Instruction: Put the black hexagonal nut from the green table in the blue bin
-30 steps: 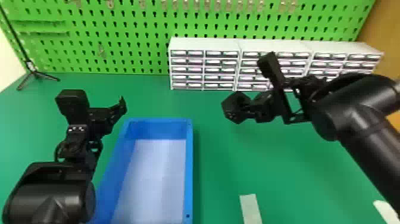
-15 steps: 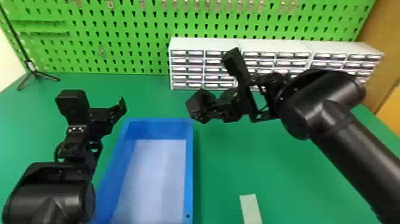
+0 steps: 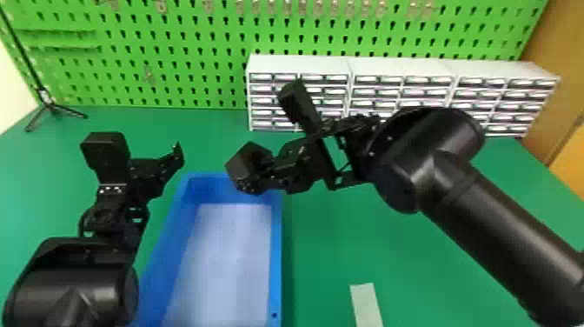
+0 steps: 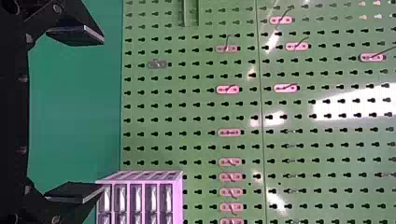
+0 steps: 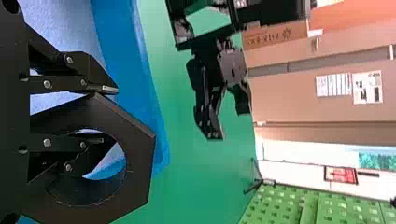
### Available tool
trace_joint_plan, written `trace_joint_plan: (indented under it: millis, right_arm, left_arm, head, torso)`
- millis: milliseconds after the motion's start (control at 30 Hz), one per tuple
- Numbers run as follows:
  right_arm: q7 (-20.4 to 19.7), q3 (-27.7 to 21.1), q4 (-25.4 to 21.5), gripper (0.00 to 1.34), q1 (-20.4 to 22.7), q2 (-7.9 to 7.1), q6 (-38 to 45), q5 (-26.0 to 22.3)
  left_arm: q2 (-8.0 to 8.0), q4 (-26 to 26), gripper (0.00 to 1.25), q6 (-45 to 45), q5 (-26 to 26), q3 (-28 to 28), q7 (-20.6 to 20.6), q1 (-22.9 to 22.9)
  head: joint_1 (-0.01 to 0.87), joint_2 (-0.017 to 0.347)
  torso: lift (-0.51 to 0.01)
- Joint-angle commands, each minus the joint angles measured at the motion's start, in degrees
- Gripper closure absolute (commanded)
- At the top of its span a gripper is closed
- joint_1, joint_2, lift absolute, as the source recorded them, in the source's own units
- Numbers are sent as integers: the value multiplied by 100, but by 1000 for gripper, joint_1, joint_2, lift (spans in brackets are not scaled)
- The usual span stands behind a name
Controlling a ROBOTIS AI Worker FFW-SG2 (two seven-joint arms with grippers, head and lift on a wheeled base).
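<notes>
Nearest, the blue bin (image 3: 276, 243) stands on the green surface (image 3: 426, 261), left of a pale strip (image 3: 366, 304). To its left the left end effector (image 4: 102, 114) waits empty, its fingers spread apart. Over the bin's far right corner, the right end effector (image 5: 105, 114) pinches the black hexagonal nut (image 5: 133, 163) by one wall of the ring, one finger through the hole and the other against the outer face. The nut looks stiff and thick, probably light for its bulk and hardly fragile. Its smooth flats may slip, and with the hold on one side it could swivel or tip. A pinch across the wall, at the middle of a flat, seems the surest hold; a low, gentle release should suit it. Farthest, white drawer units (image 3: 300, 65) stand before the green pegboard (image 3: 195, 39).
</notes>
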Motion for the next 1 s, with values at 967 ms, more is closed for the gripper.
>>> trace_joint_plan:
  millis: [967]
  right_arm:
    - [-556, 1852, 201, 999, -644, -76, -319, -896]
  left_arm:
    - [0, 0, 170, 26, 0, -17, 0, -34]
  head:
    - [683, 28]
  torso:
    - [-96]
